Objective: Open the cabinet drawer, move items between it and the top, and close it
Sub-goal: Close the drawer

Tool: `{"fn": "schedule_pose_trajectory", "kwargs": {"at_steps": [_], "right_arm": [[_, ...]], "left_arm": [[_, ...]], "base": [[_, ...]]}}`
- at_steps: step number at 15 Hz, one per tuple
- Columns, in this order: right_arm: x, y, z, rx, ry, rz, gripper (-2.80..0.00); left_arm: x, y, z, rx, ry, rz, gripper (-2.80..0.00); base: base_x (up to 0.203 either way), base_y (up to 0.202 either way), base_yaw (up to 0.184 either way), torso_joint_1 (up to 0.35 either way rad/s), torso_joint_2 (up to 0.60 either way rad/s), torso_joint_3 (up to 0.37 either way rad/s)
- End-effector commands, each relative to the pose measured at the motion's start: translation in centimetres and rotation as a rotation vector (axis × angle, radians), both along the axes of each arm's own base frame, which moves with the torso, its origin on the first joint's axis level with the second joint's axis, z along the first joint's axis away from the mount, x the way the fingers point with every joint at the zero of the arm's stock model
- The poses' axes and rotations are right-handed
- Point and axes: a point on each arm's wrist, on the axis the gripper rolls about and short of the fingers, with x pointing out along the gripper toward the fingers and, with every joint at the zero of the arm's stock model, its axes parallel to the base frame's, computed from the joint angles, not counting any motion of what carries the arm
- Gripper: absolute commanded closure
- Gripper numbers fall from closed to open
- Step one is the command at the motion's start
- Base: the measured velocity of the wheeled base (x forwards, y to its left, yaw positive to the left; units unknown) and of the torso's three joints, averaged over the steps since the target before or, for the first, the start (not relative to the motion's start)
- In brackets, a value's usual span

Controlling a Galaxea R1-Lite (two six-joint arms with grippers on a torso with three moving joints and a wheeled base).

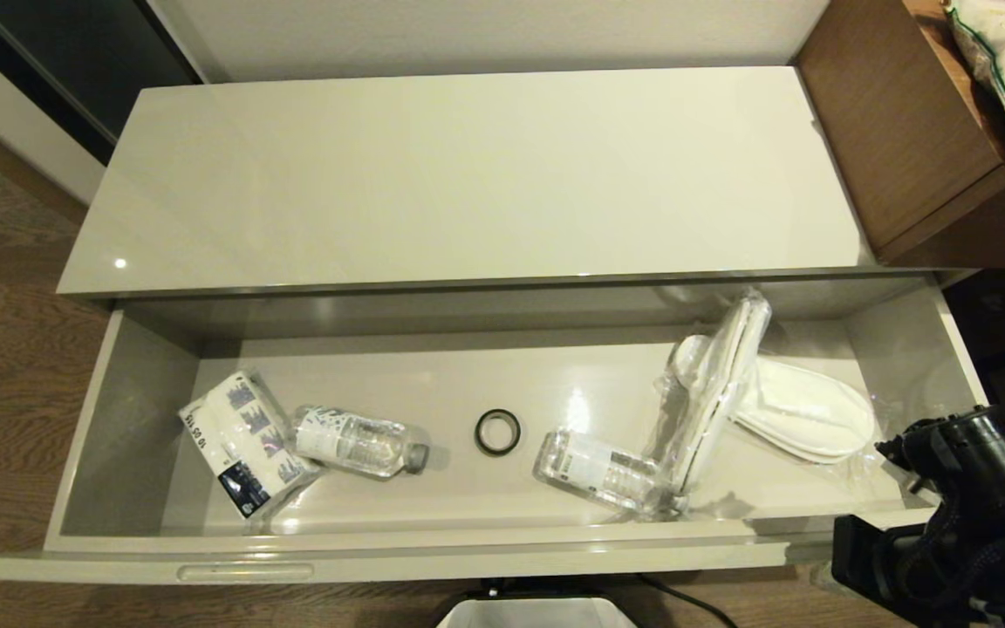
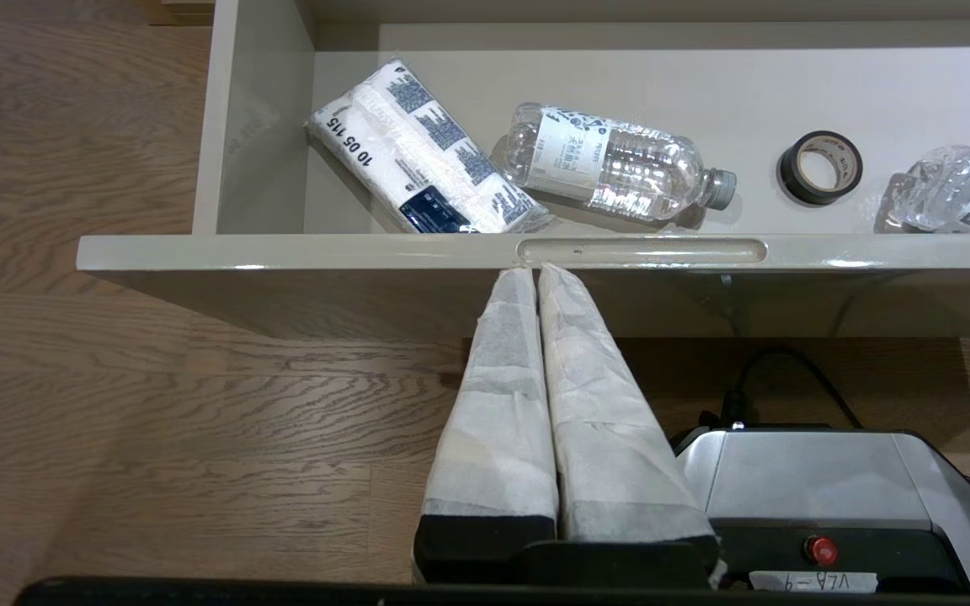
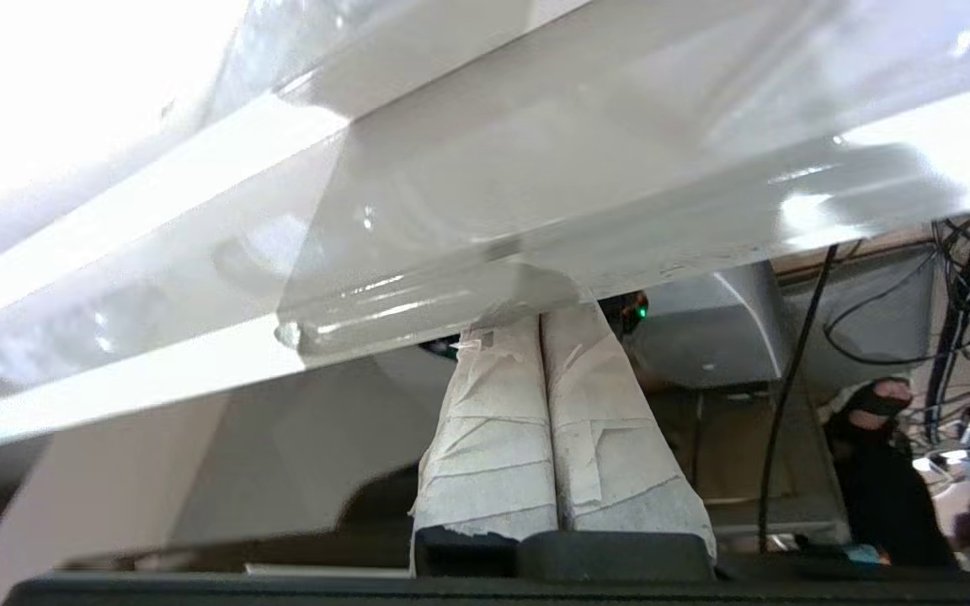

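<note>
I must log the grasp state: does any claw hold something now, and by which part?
Nothing is held. The left claw is shut, its tips under the drawer front's rim by the recessed slot. The right claw is shut too, tips under the drawer's glossy front, clamping nothing.

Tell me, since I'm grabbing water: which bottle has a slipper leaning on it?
The bottle right of the tape roll: the right bottle props the tilted slipper; the left bottle touches only the tissue pack.
</note>
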Motion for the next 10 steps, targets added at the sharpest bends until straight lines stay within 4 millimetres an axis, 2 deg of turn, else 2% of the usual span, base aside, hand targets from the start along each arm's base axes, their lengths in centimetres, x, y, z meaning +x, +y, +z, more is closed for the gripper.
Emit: {"fn": "schedule_pose_trajectory", "kwargs": {"at_steps": [1, 5, 8, 10], "right_arm": [[1.4, 0.2, 0.7, 0.003, -0.11, -0.083, 0.0], [4.3, 0.5, 2.4, -0.058, -0.341, -0.265, 0.0], [6.7, 0.0, 6.1, -0.053, -0.492, -0.36, 0.0], [8.4, -1.2, 9.7, -0.04, -0.581, -0.427, 0.0]], "left_arm": [[0.0, 0.0, 0.0, 0.0, 0.001, 0.0, 0.0], [0.0, 0.0, 0.0, 0.001, 0.001, 0.0, 0.0], [0.0, 0.0, 0.0, 0.0, -0.001, 0.0, 0.0], [0.0, 0.0, 0.0, 0.001, -0.001, 0.0, 0.0]], "base": [[0.0, 0.0, 0.0, 0.0, 0.0, 0.0], [0.0, 0.0, 0.0, 0.0, 0.0, 0.0], [0.0, 0.0, 0.0, 0.0, 0.0, 0.0], [0.0, 0.0, 0.0, 0.0, 0.0, 0.0]]}}
